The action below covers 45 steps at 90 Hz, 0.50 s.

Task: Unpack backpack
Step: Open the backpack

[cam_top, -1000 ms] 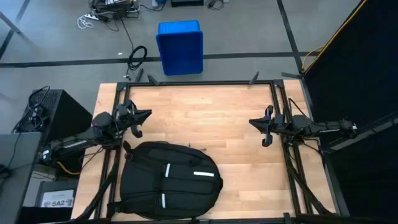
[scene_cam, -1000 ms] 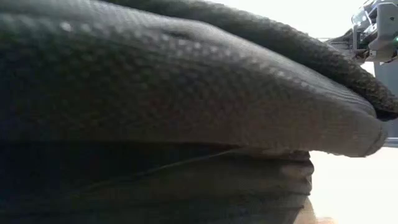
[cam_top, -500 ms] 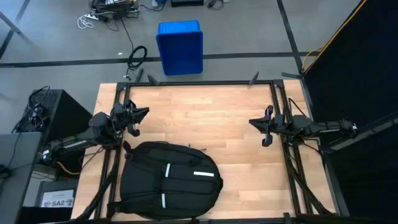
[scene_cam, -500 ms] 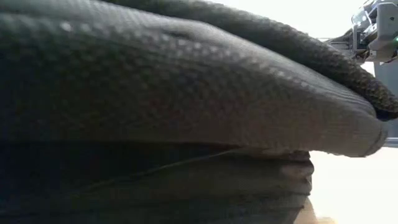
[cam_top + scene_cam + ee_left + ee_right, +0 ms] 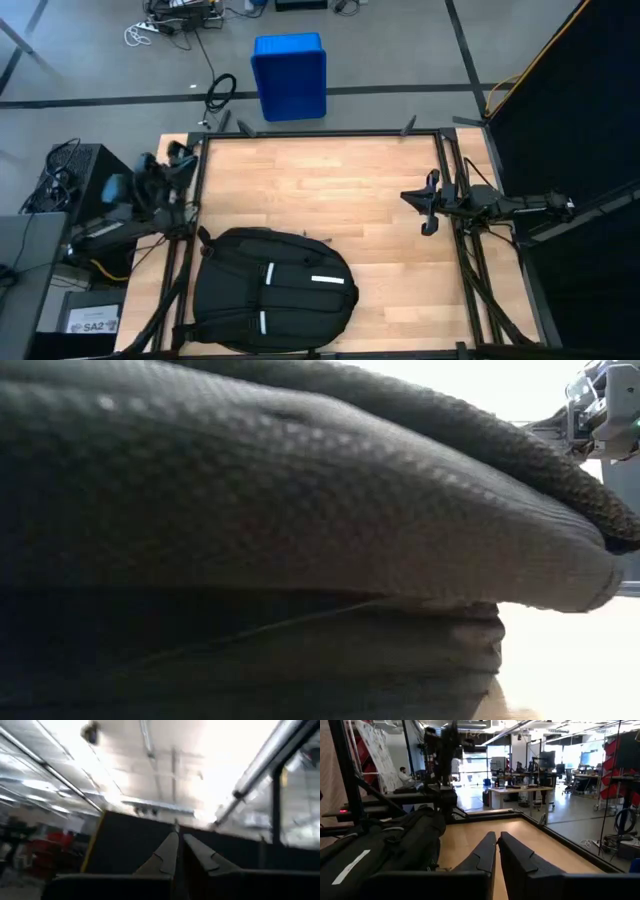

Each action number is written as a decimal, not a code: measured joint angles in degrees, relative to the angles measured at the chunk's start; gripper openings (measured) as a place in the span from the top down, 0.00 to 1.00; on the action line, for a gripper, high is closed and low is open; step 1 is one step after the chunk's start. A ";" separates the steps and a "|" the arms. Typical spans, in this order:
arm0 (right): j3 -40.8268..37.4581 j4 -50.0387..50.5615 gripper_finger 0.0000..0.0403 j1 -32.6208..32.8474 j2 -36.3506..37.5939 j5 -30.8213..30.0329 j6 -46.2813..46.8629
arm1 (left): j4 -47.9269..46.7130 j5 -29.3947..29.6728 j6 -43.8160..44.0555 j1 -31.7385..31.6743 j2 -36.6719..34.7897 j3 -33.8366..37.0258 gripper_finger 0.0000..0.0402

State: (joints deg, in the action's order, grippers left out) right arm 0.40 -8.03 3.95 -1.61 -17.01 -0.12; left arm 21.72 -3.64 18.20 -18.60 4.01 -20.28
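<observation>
Pulled my left gripper (image 5: 177,851) back off the table edge since a second ago, fingers together, holding nothing. Right gripper (image 5: 496,849) also pinched together, empty. Backpack (image 5: 272,288) sits between them, nearer me.

Black backpack (image 5: 272,290) with short white stripes on its upper face; up close in the low view we see a fine dotted weave. Light wood-grain table (image 5: 330,185), black frame rails. Blue bin (image 5: 289,75) on grey floor. Both arms dark; left gripper (image 5: 172,160) perhaps bluish, blurred.
</observation>
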 joint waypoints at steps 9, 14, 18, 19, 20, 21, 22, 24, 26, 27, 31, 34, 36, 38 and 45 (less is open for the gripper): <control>0.00 0.00 0.99 0.00 0.00 0.00 0.00 | -9.50 -2.20 0.07 0.01 6.15 -8.46 1.00; -0.02 0.00 0.99 0.00 0.01 -0.01 0.00 | -15.19 -3.51 0.17 0.01 10.83 -12.56 1.00; -0.02 -0.02 0.98 0.00 0.00 0.00 0.00 | -19.83 -4.25 0.09 0.01 15.13 -15.65 1.00; -0.02 0.00 0.98 0.00 0.00 0.01 0.00 | -21.05 -4.46 0.07 0.01 16.32 -16.45 1.00; -0.02 0.00 0.98 0.00 0.00 0.01 0.00 | -22.08 -4.67 0.00 0.01 17.42 -17.16 1.00; -0.02 0.00 0.98 0.00 0.00 0.01 0.00 | -23.12 -4.83 -0.10 0.01 18.57 -17.89 1.00; -0.02 0.00 0.98 0.00 0.00 0.01 0.00 | -24.17 -4.91 -0.23 0.01 19.78 -18.65 1.00; 0.00 0.00 0.98 0.00 0.00 0.01 0.00 | -26.28 -5.04 -0.68 0.01 22.01 -20.05 1.00; -0.01 0.00 0.98 0.00 0.00 0.01 0.00 | -28.17 -5.19 -1.25 0.01 24.23 -21.53 1.00; 0.00 0.00 0.98 0.00 0.00 0.01 0.00 | -29.07 -5.28 -1.47 0.01 25.27 -22.29 1.00; -0.01 -0.01 0.98 0.00 0.01 0.01 0.00 | -32.25 -6.17 -2.37 0.01 29.49 -25.18 1.00; -0.02 0.00 0.98 0.00 0.01 0.01 0.00 | -34.62 -7.28 -2.90 0.01 32.65 -27.27 1.00; -0.02 0.00 0.99 0.00 0.00 0.01 0.00 | -36.13 -8.53 -3.21 0.01 34.65 -28.69 1.00; 0.00 0.00 0.99 0.00 0.00 0.01 0.00 | -37.30 -9.85 -3.57 0.01 36.63 -30.03 1.00; 0.00 0.00 1.00 0.00 0.01 0.01 0.00 | -39.20 -14.38 -5.88 0.01 43.39 -34.37 1.00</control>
State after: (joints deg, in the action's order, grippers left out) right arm 0.40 -8.03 3.95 -1.59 -16.99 -0.12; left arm -17.48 -18.01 12.31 -18.59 47.41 -54.65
